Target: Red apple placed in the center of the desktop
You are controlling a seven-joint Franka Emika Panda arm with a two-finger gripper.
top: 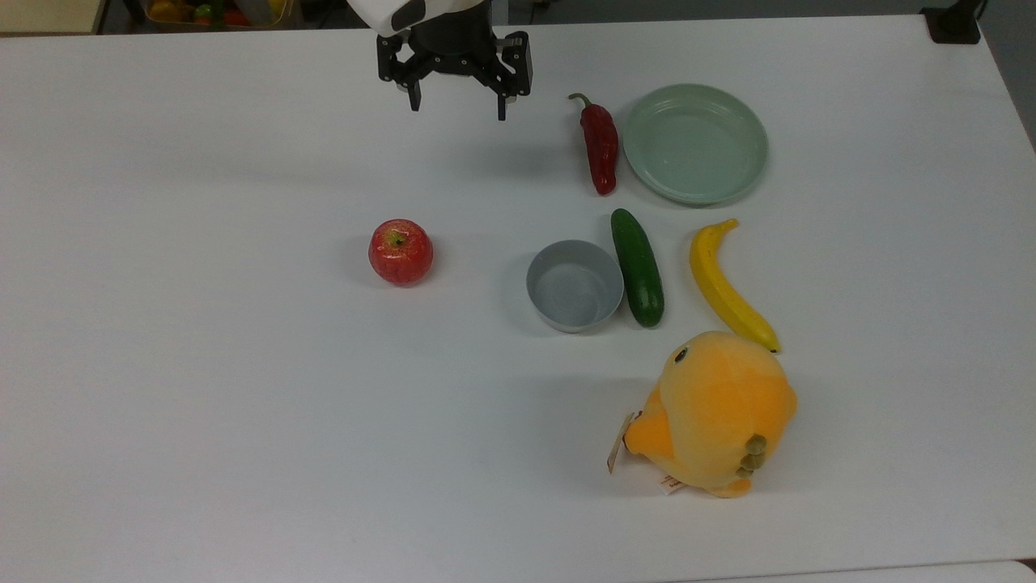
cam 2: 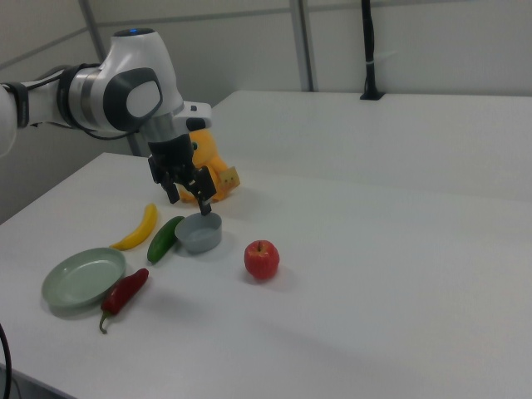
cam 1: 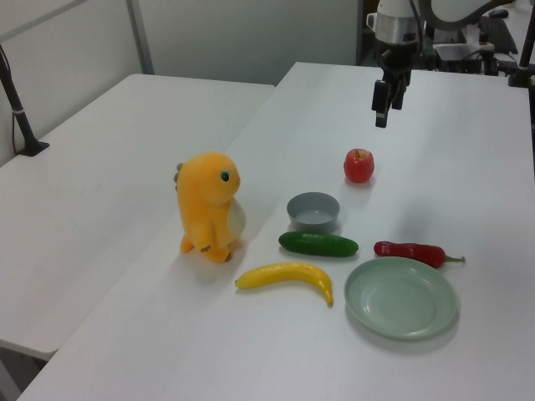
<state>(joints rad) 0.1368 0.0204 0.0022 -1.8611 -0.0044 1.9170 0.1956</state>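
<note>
- Red apple (top: pixel 401 252) sits upright on the white desktop (top: pixel 202 389), stem dimple up, free of any contact and roughly mid-table in the top view, a little toward the top view's left.
- Nearest neighbour is the grey bowl (top: pixel 575 285), well apart on the top view's right; touching or just beside the bowl lies the green cucumber (top: pixel 638 266), then the yellow banana (top: pixel 730 287).
- Farther out are the dark-red chili pepper (top: pixel 600 146), just beside the pale green plate (top: pixel 694 143), and the orange plush toy (top: pixel 712 413) near the front edge.
- My gripper (top: pixel 456 109) hangs above the far side of the table with its fingers spread wide and nothing between them; it is well apart from the apple (the left view shows it raised clear of the fruit).
- I judge the placing as done, or very nearly, since the apple rests alone with open table all round.
- What could go wrong from here: the apple is round and glossy, so any knock would set it rolling off its spot, most likely toward the bowl.
- A low sweep of my arm across the table could also clip the chili pepper, which lies closest to my fingers.
- Coming down again without need risks nudging the fruit sideways with one fingertip.
</note>
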